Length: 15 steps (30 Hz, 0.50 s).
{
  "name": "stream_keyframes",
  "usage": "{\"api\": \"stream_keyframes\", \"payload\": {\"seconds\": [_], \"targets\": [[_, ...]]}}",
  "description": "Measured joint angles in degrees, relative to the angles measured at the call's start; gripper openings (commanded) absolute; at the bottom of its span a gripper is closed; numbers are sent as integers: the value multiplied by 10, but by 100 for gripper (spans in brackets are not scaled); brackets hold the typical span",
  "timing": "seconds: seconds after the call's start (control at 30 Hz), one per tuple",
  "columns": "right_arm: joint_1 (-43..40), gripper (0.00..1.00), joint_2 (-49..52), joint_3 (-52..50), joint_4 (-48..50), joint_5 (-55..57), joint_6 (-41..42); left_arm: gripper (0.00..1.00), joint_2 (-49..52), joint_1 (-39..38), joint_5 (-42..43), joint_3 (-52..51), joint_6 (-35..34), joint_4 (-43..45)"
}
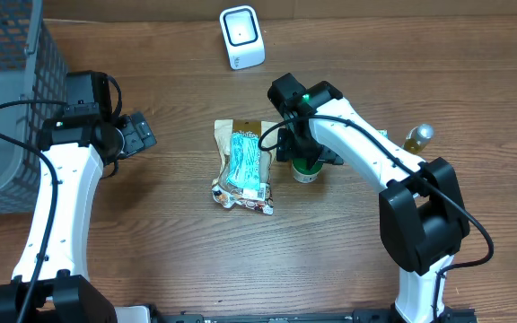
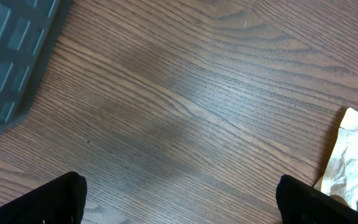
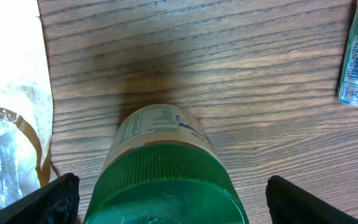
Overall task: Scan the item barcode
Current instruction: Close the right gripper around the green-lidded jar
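A jar with a green ribbed lid (image 3: pixel 166 186) and a pale printed label stands upright on the wooden table, just right of a crinkled snack bag (image 1: pixel 243 166). My right gripper (image 3: pixel 173 208) hangs directly over the jar (image 1: pixel 306 169), open. Its black fingers (image 3: pixel 55 199) flank the lid with a gap on each side. No barcode shows on the visible part of the jar's label. A white scanner (image 1: pixel 241 38) stands at the table's far edge. My left gripper (image 2: pixel 182 205) is open over bare wood, left of the bag (image 2: pixel 353 155).
A grey plastic basket (image 1: pixel 7 108) fills the far left corner (image 2: pixel 11 56). A small bottle with a silver cap (image 1: pixel 418 136) stands to the right of the jar. A blue packet with a printed barcode (image 3: pixel 356 59) lies nearby.
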Motion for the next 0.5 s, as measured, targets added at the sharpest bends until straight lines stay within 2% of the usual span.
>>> {"api": "stream_keyframes", "payload": {"seconds": [0.23,0.5], "targets": [[0,93,0,-29,22,-2,-6,99,0,0,0,0,0,0],[0,90,0,-50,54,-32,-57,100,0,0,0,0,0,0]]}}
